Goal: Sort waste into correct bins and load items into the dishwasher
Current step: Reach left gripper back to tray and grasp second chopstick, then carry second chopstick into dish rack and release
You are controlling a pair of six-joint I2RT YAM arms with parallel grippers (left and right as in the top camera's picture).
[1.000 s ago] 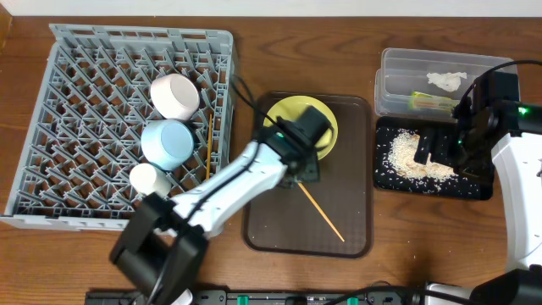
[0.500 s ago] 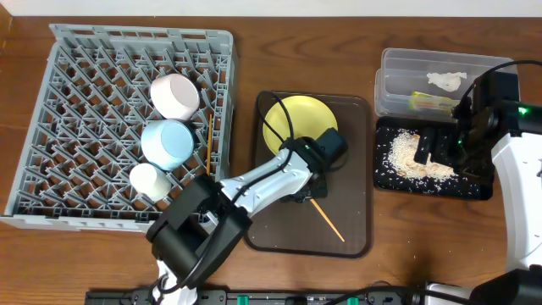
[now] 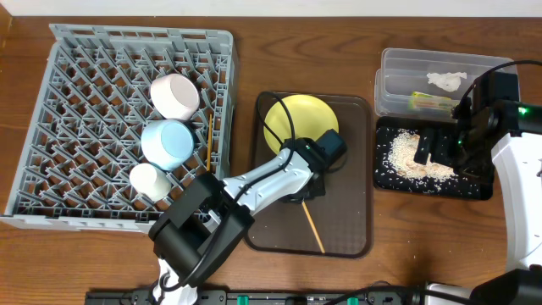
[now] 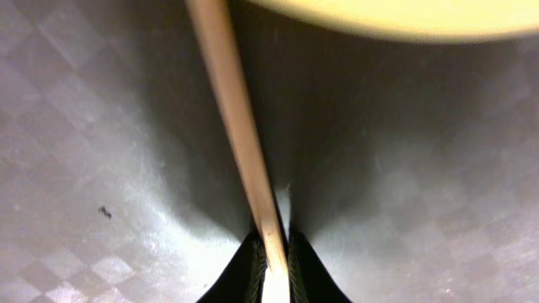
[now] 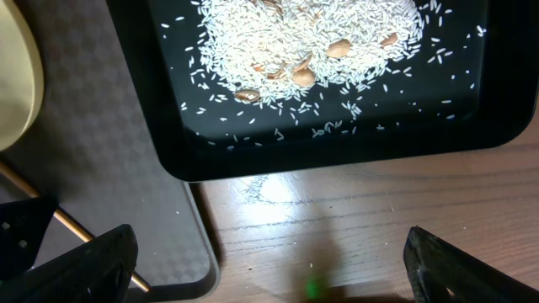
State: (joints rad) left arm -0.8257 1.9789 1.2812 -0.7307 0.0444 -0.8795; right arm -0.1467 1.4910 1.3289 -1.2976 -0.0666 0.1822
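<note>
**Overhead view, with both wrist views.** The left pincer (image 3: 306, 193) stands on the dark brown serving tray (image 3: 349, 233), at 6 o'clock of the yellow plate (image 3: 292, 123). Its jaws are narrowed onto one wooden chopstick (image 3: 312, 229), whose free length runs toward 5 o'clock over the tray floor. In the left wrist view the fingertips (image 4: 244, 282) pinch the stick's near end, and the plate's rim crosses the top edge.

The grey dish rack (image 3: 140, 36) sits on the bench (image 3: 296, 42) at 9 o'clock of the serving tray. It holds the white bowl (image 3: 174, 96), the light blue bowl (image 3: 167, 143), the small white cup (image 3: 149, 180) and the second chopstick (image 3: 207, 144), which lies along its 3 o'clock side.

At 3 o'clock of the serving tray, the clear tub (image 3: 394, 63) holds the tissue (image 3: 446, 81) and the snack wrapper (image 3: 434, 101). The black tray (image 3: 474, 188), at the tub's 6 o'clock, holds the rice scraps (image 3: 405, 159).

The right pincer (image 3: 432, 146) hangs above the black tray, jaws spread wide and holding nothing.
</note>
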